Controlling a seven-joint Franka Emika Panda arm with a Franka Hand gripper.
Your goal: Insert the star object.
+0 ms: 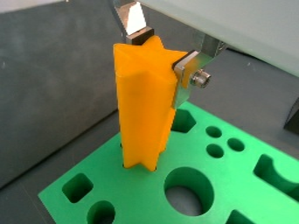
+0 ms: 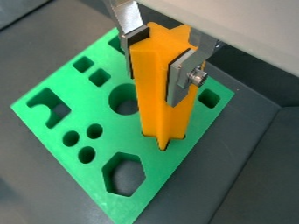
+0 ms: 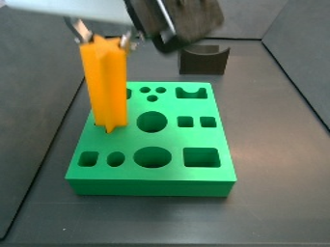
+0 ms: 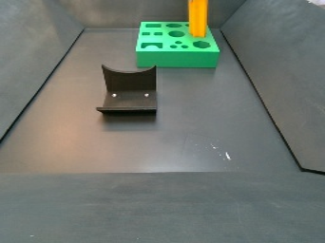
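Observation:
The star object (image 1: 146, 105) is a tall orange prism with ridged sides, held upright. My gripper (image 1: 163, 57) is shut on its upper end, with one silver finger on each side, as both wrist views show (image 2: 160, 57). The star's lower end meets the green block (image 1: 233, 175) at a hole near one edge (image 2: 163, 140). I cannot tell how deep it sits. In a side view the star (image 3: 106, 87) stands over the block's left part (image 3: 194, 174), under the gripper (image 3: 103, 41). In a side view the star (image 4: 200, 17) rises from the block (image 4: 172, 59) at the far end.
The green block has several other shaped holes: round (image 2: 125, 102), hexagonal (image 2: 122, 175), square (image 3: 202, 156). The dark fixture (image 4: 127, 93) stands on the floor between the block and the near edge, and shows behind the block in a side view (image 3: 204, 60). Dark walls ring the floor.

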